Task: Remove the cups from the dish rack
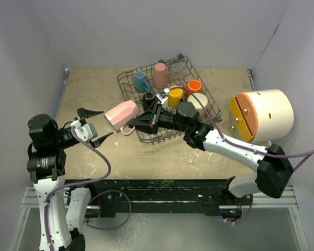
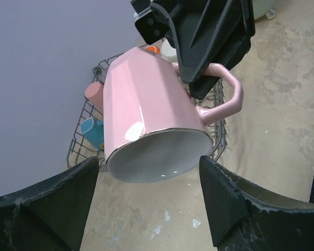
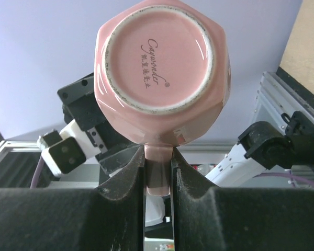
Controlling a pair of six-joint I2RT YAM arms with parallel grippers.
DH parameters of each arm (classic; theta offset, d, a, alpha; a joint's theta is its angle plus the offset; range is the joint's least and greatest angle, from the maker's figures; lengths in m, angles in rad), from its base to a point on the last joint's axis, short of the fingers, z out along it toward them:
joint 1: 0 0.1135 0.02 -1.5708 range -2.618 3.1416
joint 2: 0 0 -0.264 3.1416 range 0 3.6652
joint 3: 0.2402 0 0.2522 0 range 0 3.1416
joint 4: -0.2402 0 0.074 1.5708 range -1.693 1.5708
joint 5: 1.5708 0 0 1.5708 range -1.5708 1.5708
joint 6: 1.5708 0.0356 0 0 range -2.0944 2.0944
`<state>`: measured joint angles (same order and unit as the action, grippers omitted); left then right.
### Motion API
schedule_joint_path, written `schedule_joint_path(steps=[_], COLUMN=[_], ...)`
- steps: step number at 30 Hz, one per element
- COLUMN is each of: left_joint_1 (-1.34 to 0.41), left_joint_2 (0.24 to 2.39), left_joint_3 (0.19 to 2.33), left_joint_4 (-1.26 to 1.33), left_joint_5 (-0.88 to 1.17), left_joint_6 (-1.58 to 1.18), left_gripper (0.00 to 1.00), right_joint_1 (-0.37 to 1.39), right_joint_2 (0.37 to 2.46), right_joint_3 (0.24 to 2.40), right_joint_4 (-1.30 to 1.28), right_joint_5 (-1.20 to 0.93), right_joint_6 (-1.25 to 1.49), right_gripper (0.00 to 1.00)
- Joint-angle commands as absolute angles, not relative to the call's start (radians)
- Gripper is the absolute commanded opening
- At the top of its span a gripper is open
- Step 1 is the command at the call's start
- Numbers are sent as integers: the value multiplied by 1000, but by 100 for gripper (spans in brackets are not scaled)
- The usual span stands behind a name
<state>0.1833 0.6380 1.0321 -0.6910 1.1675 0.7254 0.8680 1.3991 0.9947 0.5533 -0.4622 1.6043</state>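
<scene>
The pink mug [image 1: 121, 115] hangs in the air just off the dish rack's [image 1: 131, 86] left side, clear of the wire. Its mouth points away from the rack toward your left gripper [image 1: 105, 124]. Your right gripper [image 3: 158, 157] is clamped on the handle [image 2: 230, 97] alone, and nothing else bears the mug's weight. The left gripper stands open, one finger on either side of the mug's mouth, neither touching the wall as far as the wrist view shows.

The handover looks like the risky part. If you let go with the right before the left has a firm hold, the mug will likely drop to the table [image 1: 199, 151] beside the rack. The glazed, faceted wall looks slick, and a pinch near the rim could slide off it. An off-centre squeeze could also twist the mug about its handle.

The blue cup [image 1: 142, 82] and its neighbours wait inside the rack.
</scene>
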Motion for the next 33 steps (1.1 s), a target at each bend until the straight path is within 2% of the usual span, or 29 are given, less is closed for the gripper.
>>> schedule_joint_path(steps=[1, 5, 9, 16, 18, 23, 25, 26, 30, 31, 33], left_joint_1=[189, 189, 188, 188, 188, 188, 188, 188, 189, 188, 188], left_joint_2=[641, 631, 641, 684, 698, 735, 738, 738, 766, 783, 837], left_joint_3=[1046, 1000, 956, 940, 947, 961, 960, 960, 982, 997, 1039], left_joint_4=[-552, -411, -306, -305, -300, -313, -325, -328, -370, -392, -448], left_joint_5=[1195, 1163, 1138, 1082, 1075, 1080, 1064, 1046, 927, 882, 768], left_joint_6=[546, 415, 328, 288, 263, 191, 183, 180, 204, 218, 246], left_gripper=[79, 73, 60, 44, 36, 5, 0, 0, 0, 0, 0], right_joint_1=[877, 885, 908, 951, 961, 972, 972, 972, 943, 928, 886], right_joint_2=[1299, 1295, 1331, 1392, 1408, 1440, 1441, 1437, 1378, 1357, 1318], right_joint_3=[972, 958, 980, 1031, 1048, 1058, 1058, 1057, 1055, 1069, 1103], right_joint_4=[776, 808, 856, 936, 940, 987, 971, 938, 676, 556, 352], right_joint_5=[-458, -426, -417, -399, -398, -380, -368, -366, -340, -311, -250], right_joint_6=[1683, 1717, 1746, 1776, 1776, 1778, 1757, 1743, 1597, 1539, 1416], right_gripper=[0, 0, 0, 0, 0, 0, 0, 6, 51, 59, 66])
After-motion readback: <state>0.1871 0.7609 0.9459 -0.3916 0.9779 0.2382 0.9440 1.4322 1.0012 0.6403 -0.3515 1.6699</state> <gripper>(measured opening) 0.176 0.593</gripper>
